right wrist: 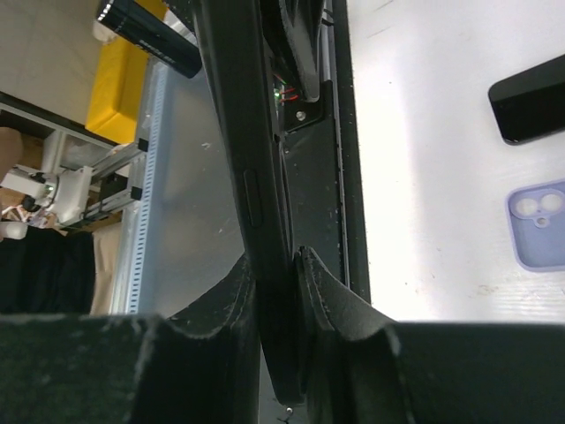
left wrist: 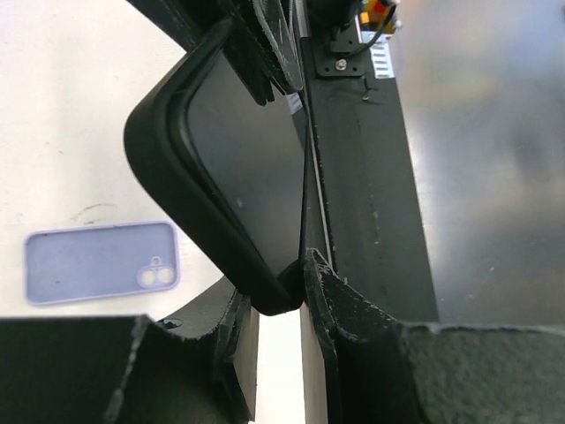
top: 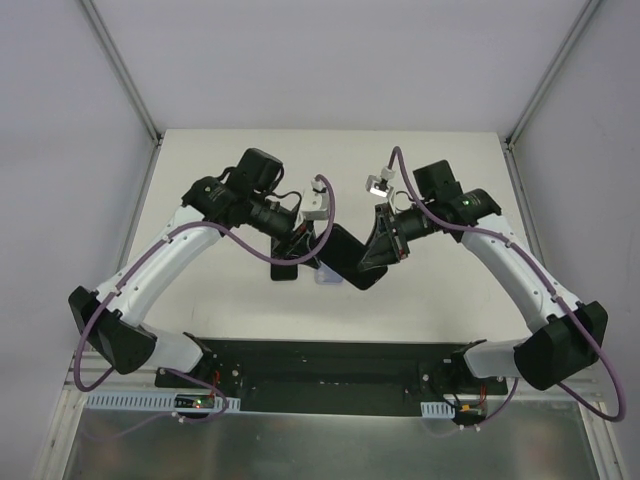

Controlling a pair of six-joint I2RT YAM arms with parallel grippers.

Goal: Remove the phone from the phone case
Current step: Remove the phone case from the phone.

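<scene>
A black phone in a black case (top: 345, 258) is held in the air between my two grippers. My left gripper (top: 303, 245) is shut on one corner of the case (left wrist: 177, 168); that corner sits pinched between its fingertips (left wrist: 331, 291). The dark screen (left wrist: 252, 150) still lies inside the case rim. My right gripper (top: 375, 250) is shut on the opposite end, which shows edge-on with a side button (right wrist: 256, 177) and is clamped flat between both pads (right wrist: 318, 283).
A lavender phone case (top: 325, 272) lies empty on the white table under the held phone; it also shows in the left wrist view (left wrist: 101, 262) and the right wrist view (right wrist: 538, 225). A second black phone (top: 283, 270) lies beside it (right wrist: 530, 110).
</scene>
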